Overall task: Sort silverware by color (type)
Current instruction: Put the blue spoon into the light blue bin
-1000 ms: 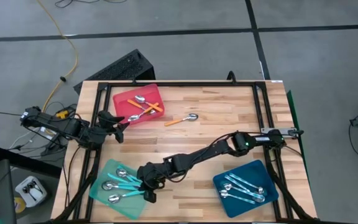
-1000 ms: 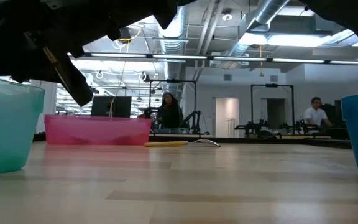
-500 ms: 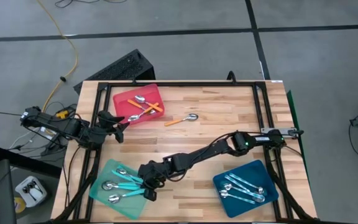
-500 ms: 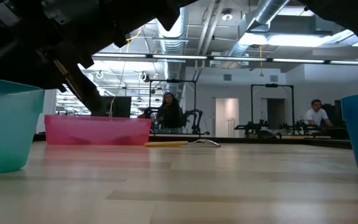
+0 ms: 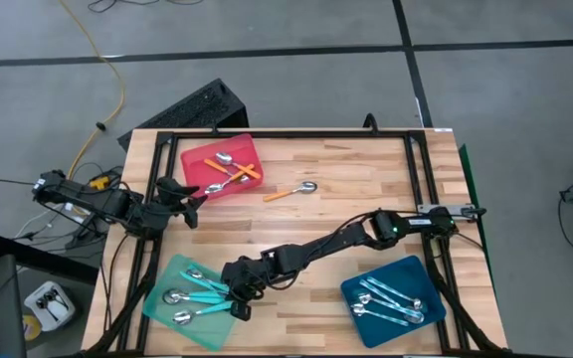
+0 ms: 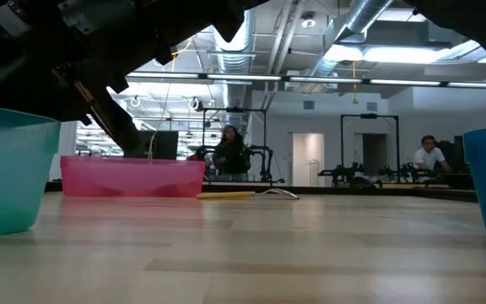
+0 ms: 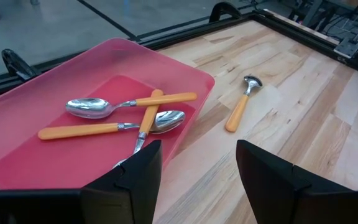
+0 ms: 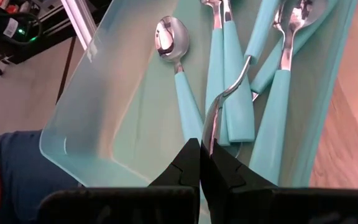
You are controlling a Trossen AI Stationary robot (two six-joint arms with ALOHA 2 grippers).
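Observation:
Three orange-handled spoons lie in the red tray (image 5: 222, 164) (image 7: 55, 118), and one more orange spoon (image 5: 291, 191) (image 7: 240, 104) lies flat on the wood to its right. Several turquoise spoons fill the mint tray (image 5: 192, 298). Pale blue spoons lie in the dark-blue tray (image 5: 391, 303). My left gripper (image 7: 197, 186) hovers open at the red tray's near edge. My right gripper (image 5: 237, 296) (image 8: 201, 163) reaches across the table and points down into the mint tray, shut on a turquoise spoon. My right gripper pinches the metal bowl (image 8: 210, 124) of a turquoise-handled spoon at the fingertips, coming from above and pointing down into the mint tray. The bowl stands on edge. The spoon's handle (image 8: 263, 28) runs away from the fingers over the other spoons in the tray.
Black rails frame the wooden table (image 5: 366, 169). Bare wood stretches between the three trays, broken only by the loose orange spoon. In the low view, people (image 6: 229, 152) sit in the room beyond the far edge.
My right gripper has shifted slightly over the mint tray, a little toward the table's right, then has held still. My left arm has kept still.

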